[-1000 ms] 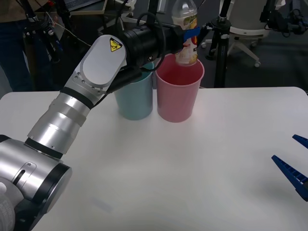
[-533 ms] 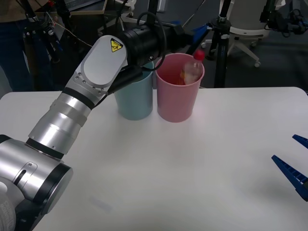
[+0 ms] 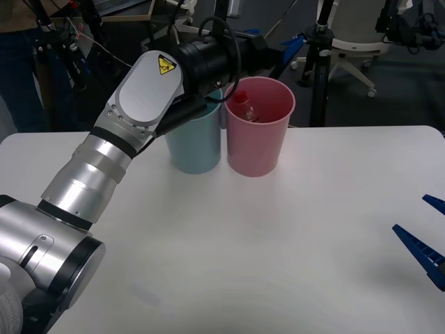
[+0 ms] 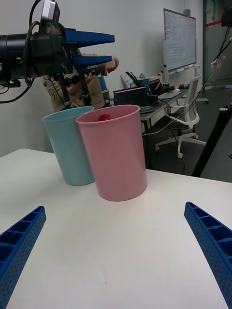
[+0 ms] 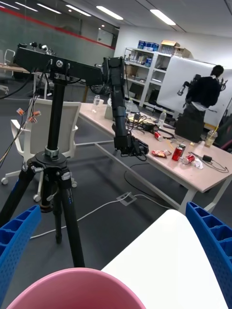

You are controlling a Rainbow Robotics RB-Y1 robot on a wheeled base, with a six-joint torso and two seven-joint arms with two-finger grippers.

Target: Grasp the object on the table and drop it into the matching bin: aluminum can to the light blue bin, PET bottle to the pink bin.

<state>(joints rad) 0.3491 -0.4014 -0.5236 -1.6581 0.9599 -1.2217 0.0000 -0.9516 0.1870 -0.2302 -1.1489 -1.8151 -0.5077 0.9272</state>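
Note:
The PET bottle [image 3: 247, 110] lies tilted inside the pink bin [image 3: 259, 146], its red cap [image 3: 241, 97] toward the bin's left wall. In the right wrist view the cap [image 4: 104, 117] just peeks over the pink bin's [image 4: 118, 159] rim. My left gripper [image 3: 274, 40] hangs open and holds nothing just above that bin; its fingers [image 4: 89, 36] are spread wide, and the pink rim [image 5: 72, 285] sits right below them. The light blue bin [image 3: 196, 142] touches the pink one on its left. My right gripper [image 3: 427, 226] rests open over the table's [image 3: 278, 243] right edge.
A black tripod [image 3: 318, 62] and a white office chair [image 3: 354, 35] stand behind the table, beyond the bins. My left arm [image 3: 125, 132] reaches across the table's left half. Wide white tabletop lies in front of the bins.
One second ago the left gripper held the bottle upright above the pink bin. It opened, the bottle fell in, and it now lies tilted inside. The right arm has stayed still.

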